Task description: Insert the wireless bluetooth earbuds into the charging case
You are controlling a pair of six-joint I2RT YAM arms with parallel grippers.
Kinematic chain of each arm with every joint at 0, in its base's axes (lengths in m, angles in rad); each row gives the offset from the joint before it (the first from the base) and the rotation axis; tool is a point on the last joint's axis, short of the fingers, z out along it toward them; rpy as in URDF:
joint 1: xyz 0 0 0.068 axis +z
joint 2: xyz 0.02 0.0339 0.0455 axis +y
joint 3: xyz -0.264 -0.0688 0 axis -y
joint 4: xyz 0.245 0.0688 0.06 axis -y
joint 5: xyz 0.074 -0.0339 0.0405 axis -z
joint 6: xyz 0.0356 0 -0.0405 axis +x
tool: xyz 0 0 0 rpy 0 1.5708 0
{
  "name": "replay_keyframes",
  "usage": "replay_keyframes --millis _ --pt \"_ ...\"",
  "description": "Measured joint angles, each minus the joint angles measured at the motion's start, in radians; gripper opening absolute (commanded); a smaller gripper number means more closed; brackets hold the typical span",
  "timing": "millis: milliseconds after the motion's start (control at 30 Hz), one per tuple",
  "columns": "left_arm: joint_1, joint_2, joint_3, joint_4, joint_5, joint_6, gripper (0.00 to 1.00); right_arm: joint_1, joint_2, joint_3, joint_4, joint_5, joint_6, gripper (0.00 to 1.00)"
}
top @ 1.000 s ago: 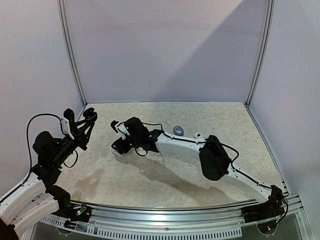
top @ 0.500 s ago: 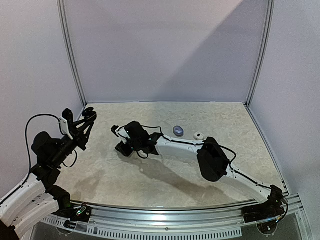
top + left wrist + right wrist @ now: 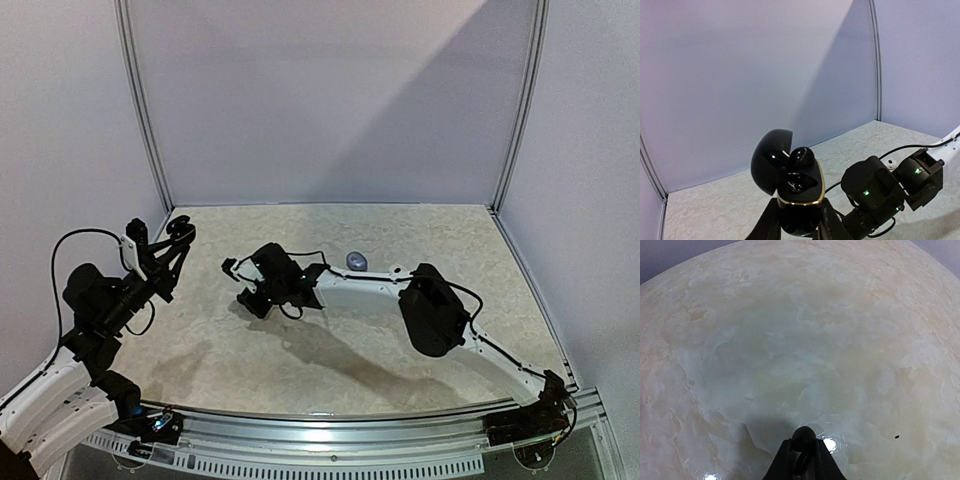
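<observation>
- L gripper (image 3: pixel 797 226) clamps black charging case (image 3: pixel 800 199), lid up, 1 earbud (image 3: pixel 801 156) seated inside.
- R gripper (image 3: pixel 801 462) narrow, closing on 2nd earbud (image 3: pixel 803 435), close to table (image 3: pixel 790 330).

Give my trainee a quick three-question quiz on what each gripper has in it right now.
1. True or false: the black charging case in the left gripper has its lid shut.
2. The earbud the right gripper is closing on is: A) white B) black C) blue
3. Fill in: the rim of the case is ____ coloured.
Key: 1 false, the lid stands open; 2 B; 3 gold.
</observation>
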Motion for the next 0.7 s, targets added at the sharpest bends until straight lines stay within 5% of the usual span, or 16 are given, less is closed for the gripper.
replay_keyframes --millis 367,700 --pt "0.001 0.000 0.000 -0.002 0.019 0.004 0.00 0.001 -0.087 -0.111 -0.030 -0.026 -0.048 0.03" --pt "0.001 0.000 -0.004 -0.005 0.032 0.007 0.00 0.002 -0.138 -0.177 -0.066 -0.030 -0.096 0.13"
